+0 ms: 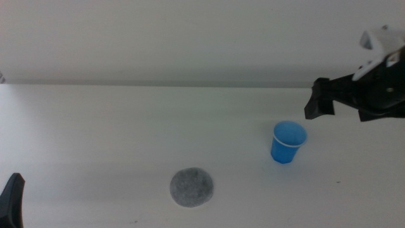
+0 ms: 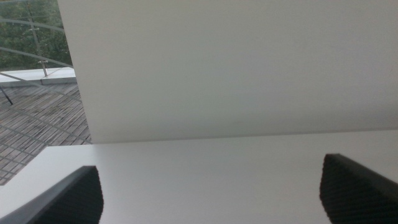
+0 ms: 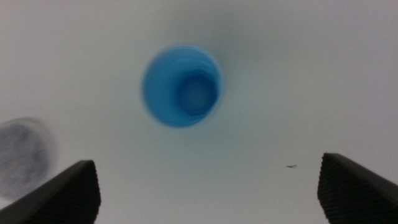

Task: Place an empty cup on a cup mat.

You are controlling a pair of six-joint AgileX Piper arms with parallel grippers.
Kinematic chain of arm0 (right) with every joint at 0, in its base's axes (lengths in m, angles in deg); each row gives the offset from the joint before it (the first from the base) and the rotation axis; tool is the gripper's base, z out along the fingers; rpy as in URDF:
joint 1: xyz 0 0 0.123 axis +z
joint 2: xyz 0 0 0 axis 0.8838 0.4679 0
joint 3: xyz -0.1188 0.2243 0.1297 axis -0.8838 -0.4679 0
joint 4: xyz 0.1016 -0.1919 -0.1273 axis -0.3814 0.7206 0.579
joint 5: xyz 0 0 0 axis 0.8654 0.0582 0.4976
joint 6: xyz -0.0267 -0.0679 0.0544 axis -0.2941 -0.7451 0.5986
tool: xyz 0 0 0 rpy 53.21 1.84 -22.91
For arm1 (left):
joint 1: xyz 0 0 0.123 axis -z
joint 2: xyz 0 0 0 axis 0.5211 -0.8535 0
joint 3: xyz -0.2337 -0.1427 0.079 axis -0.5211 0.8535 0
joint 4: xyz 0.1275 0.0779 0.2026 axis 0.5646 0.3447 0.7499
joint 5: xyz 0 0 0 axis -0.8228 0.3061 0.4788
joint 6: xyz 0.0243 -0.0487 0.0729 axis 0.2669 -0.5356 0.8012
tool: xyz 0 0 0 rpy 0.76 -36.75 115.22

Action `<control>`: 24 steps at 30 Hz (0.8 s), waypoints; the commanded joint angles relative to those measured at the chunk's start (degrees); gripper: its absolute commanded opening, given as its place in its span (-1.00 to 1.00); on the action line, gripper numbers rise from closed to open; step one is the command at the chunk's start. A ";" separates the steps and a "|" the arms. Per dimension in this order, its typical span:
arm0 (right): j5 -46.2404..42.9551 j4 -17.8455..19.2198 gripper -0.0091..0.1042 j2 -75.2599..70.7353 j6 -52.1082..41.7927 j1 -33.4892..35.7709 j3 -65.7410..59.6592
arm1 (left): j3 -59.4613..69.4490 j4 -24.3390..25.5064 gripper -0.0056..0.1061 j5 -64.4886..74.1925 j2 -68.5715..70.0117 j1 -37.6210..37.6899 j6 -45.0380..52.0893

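Observation:
A small blue cup [image 1: 288,143] stands upright on the white table, right of centre; from above, the right wrist view shows the cup [image 3: 182,86] empty. The round speckled grey cup mat [image 1: 191,187] lies flat to the cup's left and nearer the front edge, apart from it; the mat [image 3: 23,152] also shows at the edge of the right wrist view. My right gripper [image 1: 318,101] hangs above and to the right of the cup, open, with nothing between its jaws. My left gripper [image 1: 11,201] waits at the table's front left corner, open and empty.
A pale wall rises behind the table's far edge [image 1: 190,85]. A small dark speck [image 3: 291,166] marks the table surface near the cup. The left wrist view shows the table's corner [image 2: 56,155] and paving outside beyond it.

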 commanded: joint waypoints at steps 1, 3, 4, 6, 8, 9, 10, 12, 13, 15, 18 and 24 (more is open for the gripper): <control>0.65 0.48 0.80 3.01 0.93 -0.45 1.57 | 2.35 0.00 0.78 -0.67 2.40 0.48 0.00; 0.65 0.48 0.80 5.10 1.20 -0.45 1.70 | 2.35 0.00 0.78 -0.67 2.40 0.48 0.00; 0.65 0.48 0.80 6.13 1.38 -0.45 1.70 | 2.35 0.00 0.78 -0.67 2.40 0.48 0.00; 0.65 0.48 0.80 7.92 1.76 -0.45 1.70 | 2.35 0.00 0.78 -0.67 2.40 0.48 0.00; 0.35 0.58 0.80 9.45 2.32 -0.45 1.70 | 2.35 0.00 0.78 -0.67 2.40 0.48 0.00; 0.00 0.67 0.80 10.12 2.46 -0.45 1.70 | 2.35 0.00 0.78 -0.67 2.40 0.48 0.00; -0.33 0.91 0.80 10.73 2.63 -0.45 1.70 | 2.35 0.00 0.78 -0.67 2.40 0.48 0.00; -1.06 1.17 0.80 11.68 3.47 -0.45 1.70 | 2.35 0.00 0.78 -0.67 2.40 0.48 0.00; -1.59 1.63 0.80 11.99 4.21 -0.45 1.70 | 2.35 0.00 0.78 -0.67 2.40 0.48 0.00; -2.74 2.62 0.80 12.29 5.61 -0.45 1.70 | 2.35 0.00 0.78 -0.67 2.40 0.48 0.00; -4.14 3.92 0.80 12.67 7.59 -0.45 1.70 | 2.35 0.00 0.78 -0.67 2.40 0.48 0.00; -6.24 5.40 0.80 14.37 10.32 -0.45 1.70 | 2.35 0.00 0.78 -0.67 2.40 0.48 0.00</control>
